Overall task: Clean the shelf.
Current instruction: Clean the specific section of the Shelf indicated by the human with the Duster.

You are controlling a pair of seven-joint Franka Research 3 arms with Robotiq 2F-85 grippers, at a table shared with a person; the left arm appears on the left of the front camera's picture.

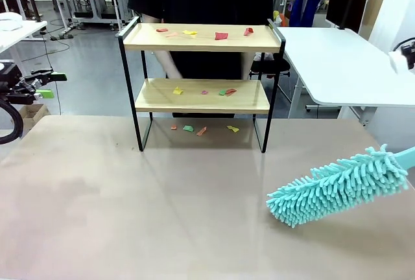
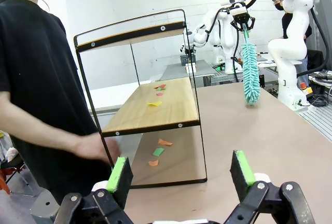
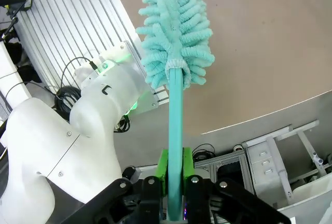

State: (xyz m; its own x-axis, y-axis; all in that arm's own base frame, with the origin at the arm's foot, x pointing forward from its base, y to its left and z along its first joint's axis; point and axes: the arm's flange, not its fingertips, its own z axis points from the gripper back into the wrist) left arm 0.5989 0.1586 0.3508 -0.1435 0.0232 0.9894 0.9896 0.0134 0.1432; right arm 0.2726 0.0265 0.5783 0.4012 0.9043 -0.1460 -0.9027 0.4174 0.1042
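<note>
Shelf [image 1: 202, 45] at 12 o'clock on my table [image 1: 130, 215] from the front: 2 pale wooden boards in a thin black frame, coloured scraps [image 1: 221, 35] on both boards and beneath. My left gripper [image 1: 50, 84] hangs at 9 o'clock, the teal duster [image 1: 337, 186] slants at 4 o'clock. Left wrist: my pads [image 2: 120, 175] stand wide apart, holding nothing, and a person's hand [image 2: 91, 149] is beside the frame's lower leg. Right wrist: my right gripper [image 3: 175, 169] is clamped on the duster's handle.

The fluffy teal microfibre duster [image 1: 337, 186] has its handle cut off by the picture's right edge; the person's hand [image 2: 93, 149] is blurred.
</note>
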